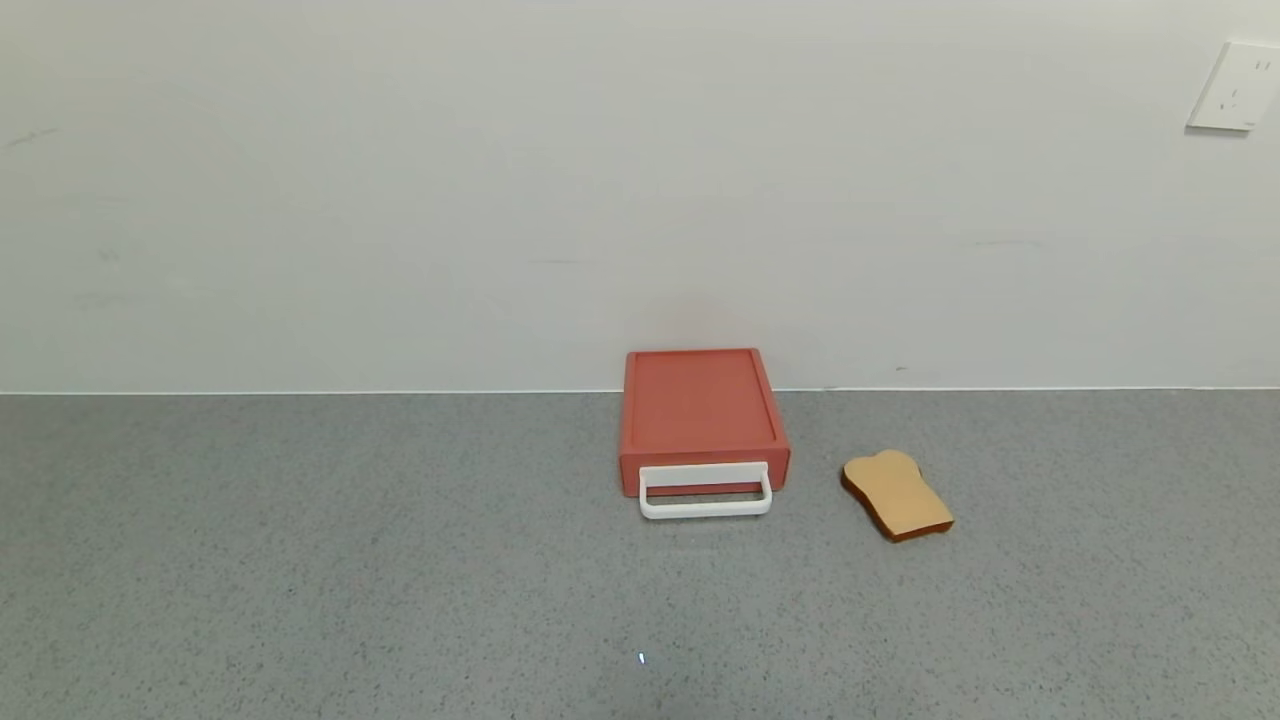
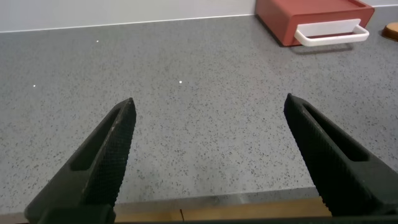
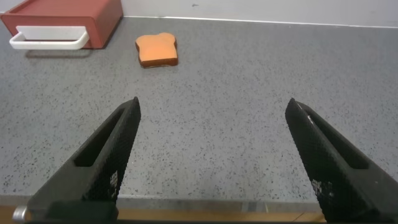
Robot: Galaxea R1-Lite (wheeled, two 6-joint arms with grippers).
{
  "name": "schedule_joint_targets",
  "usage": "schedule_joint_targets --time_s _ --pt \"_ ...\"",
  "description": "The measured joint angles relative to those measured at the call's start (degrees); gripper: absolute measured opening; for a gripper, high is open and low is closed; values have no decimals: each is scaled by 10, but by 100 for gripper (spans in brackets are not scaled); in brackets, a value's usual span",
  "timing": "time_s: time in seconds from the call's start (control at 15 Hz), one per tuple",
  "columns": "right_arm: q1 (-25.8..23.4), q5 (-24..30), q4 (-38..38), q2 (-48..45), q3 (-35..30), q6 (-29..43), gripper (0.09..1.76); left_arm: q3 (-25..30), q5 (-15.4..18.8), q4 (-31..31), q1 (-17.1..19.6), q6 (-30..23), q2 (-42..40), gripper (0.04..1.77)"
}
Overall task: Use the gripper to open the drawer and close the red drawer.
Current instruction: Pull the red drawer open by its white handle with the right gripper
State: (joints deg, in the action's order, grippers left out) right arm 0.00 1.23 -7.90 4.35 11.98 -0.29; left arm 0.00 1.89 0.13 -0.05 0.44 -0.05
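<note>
The red drawer (image 1: 700, 410) is a flat brick-red box against the back wall, its tray pushed in, its white loop handle (image 1: 705, 492) facing me. It also shows in the left wrist view (image 2: 314, 18) and the right wrist view (image 3: 65, 17). Neither gripper appears in the head view. My left gripper (image 2: 208, 109) is open and empty over the counter's front edge, far from the drawer. My right gripper (image 3: 212, 109) is open and empty, also at the front edge.
A tan toast-shaped slice (image 1: 897, 495) lies on the grey speckled counter (image 1: 350, 560) right of the drawer; it also shows in the right wrist view (image 3: 157, 50). A white wall socket (image 1: 1235, 87) sits at the upper right. The counter's grey front edge (image 2: 217, 208) runs below both grippers.
</note>
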Motion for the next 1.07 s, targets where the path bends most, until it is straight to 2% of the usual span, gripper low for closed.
schedule_joint_targets --time_s 0.93,1.07 --pt "0 0 0 0 0 0 171 0 0 0 0 0 0 172" --pt "5 1 1 42 40 0 171 0 0 1 0 -1 0 172"
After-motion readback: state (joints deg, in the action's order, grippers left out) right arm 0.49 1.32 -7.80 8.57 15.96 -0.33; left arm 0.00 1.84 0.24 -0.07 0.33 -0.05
